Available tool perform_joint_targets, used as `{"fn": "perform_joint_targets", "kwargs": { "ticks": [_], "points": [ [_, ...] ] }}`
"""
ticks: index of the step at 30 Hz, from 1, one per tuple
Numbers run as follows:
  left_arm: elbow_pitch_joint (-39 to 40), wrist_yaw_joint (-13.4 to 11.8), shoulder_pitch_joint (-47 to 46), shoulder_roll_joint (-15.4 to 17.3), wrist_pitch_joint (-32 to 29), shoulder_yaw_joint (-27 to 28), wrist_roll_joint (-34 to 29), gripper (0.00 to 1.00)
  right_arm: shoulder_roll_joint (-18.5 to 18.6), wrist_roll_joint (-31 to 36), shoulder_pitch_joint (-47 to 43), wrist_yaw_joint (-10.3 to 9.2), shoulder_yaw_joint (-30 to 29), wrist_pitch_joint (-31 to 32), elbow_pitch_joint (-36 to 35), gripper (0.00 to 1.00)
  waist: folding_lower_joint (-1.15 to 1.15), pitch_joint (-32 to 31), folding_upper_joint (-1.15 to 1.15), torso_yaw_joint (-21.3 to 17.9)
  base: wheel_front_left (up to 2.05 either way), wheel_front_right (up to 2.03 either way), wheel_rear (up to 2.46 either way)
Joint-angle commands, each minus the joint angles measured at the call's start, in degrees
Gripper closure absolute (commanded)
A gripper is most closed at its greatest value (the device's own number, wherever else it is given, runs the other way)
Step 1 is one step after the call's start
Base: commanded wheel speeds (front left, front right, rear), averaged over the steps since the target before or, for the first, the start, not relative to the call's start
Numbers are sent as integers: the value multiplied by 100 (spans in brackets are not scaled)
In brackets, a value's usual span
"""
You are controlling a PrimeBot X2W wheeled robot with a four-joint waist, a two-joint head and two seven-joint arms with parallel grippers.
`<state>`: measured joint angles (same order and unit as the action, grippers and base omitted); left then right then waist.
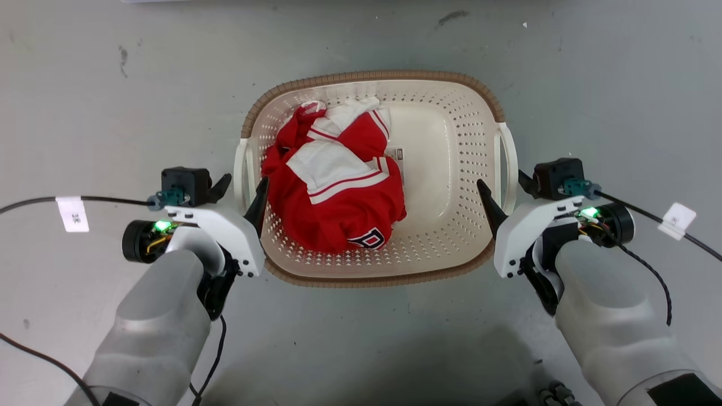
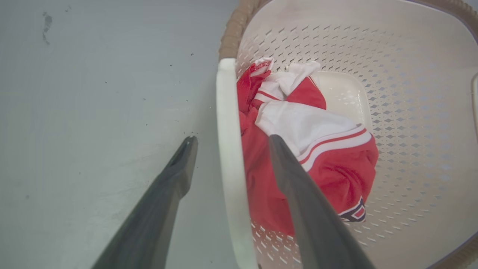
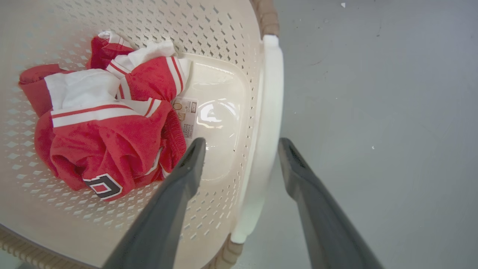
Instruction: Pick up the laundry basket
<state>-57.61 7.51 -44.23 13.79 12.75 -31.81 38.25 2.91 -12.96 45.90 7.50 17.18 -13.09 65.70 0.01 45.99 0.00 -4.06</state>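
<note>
Because the basket is wide with a grip on each side, the pale left forearm (image 1: 152, 332) and right forearm (image 1: 615, 316) come in from the near edge, one per side, to share the load. The left end effector (image 1: 246, 180) has its two long dark fingers apart, straddling the white left handle (image 1: 241, 169): the left wrist view shows one finger outside over the grey floor (image 2: 93, 112) and the other inside above the clothing, neither clearly pressing the plastic. The right end effector (image 1: 500, 178) mirrors it, fingers spread about the white right handle (image 1: 510, 163), one inside the wall, one outside. Nothing is clamped yet; closing on both handles is, I judge, the step in hand.

The cream-white, rounded-rectangular plastic laundry basket (image 1: 451, 169) sits on that floor between the two arms. Its handles are smooth flat bands standing off the walls, leaving a slot for a finger. The walls are glossy and punched with rows of small diamond holes; the bottom is plain and shiny, bearing a small printed label (image 1: 396, 157). A crumpled red-and-white garment (image 1: 338, 208), soft and bunched, lies toward the left side, so that side may lift heavier. Farthest off runs the brown woven-look rim (image 1: 372, 75), ribbed and matte
</note>
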Motion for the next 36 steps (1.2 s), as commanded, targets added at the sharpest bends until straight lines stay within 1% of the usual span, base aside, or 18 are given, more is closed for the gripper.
{"fn": "perform_joint_targets", "kwargs": {
  "ticks": [1, 10, 15, 16, 17, 18, 19, 28, 33, 36],
  "points": [
    [-32, -5, -125, 43, -29, -55, 64, 0, -5, -99, 141, -2, 70, 52, 45, 0, -1, 59, 0, -26, 0, 0, 0],
    [-258, -5, -589, 138, -366, -485, 545, 0, -6, -578, 516, -2, 626, 526, 257, 0, -1, 295, 0, -51, 0, 0, 0],
    [-373, -5, -806, 90, -710, -653, 910, 0, -6, -828, 690, -2, 827, 857, 368, 0, -1, 374, 0, -28, 0, 0, 0],
    [-383, -5, -847, 87, -780, -695, 963, 2, -5, -883, 715, -2, 868, 936, 375, 0, -1, 383, 0, -25, 0, 0, 0],
    [-397, -5, -899, 94, -819, -731, 1017, 58, -5, -932, 751, -2, 908, 1008, 387, 50, -1, 391, 0, -21, 0, 0, 0],
    [-406, -5, -929, 82, -884, -775, 1073, 100, -6, -1001, 773, -2, 944, 1067, 379, 90, -1, 396, 0, -17, 0, 0, 0],
    [-400, -5, -944, 58, -940, -826, 1136, 100, -6, -1062, 781, -2, 996, 1117, 365, 100, -1, 400, 0, -12, 0, 0, 0],
    [-388, 10, -1101, 13, -1087, -1222, 1521, 100, -37, -1380, 824, 10, 1325, 1353, 448, 100, -1, 333, 0, 1, 0, 0, 0],
    [-403, 17, -1119, -65, -1275, -1420, 1756, 100, -43, -1545, 768, 12, 1430, 1509, 515, 100, -1, 100, 0, 21, 0, 0, 0],
    [-406, 30, -1109, -125, -1508, -1546, 1918, 100, -56, -1655, 785, 13, 1462, 1555, 539, 100, -1, -119, 0, 39, 0, 0, 0]
  ]
}}
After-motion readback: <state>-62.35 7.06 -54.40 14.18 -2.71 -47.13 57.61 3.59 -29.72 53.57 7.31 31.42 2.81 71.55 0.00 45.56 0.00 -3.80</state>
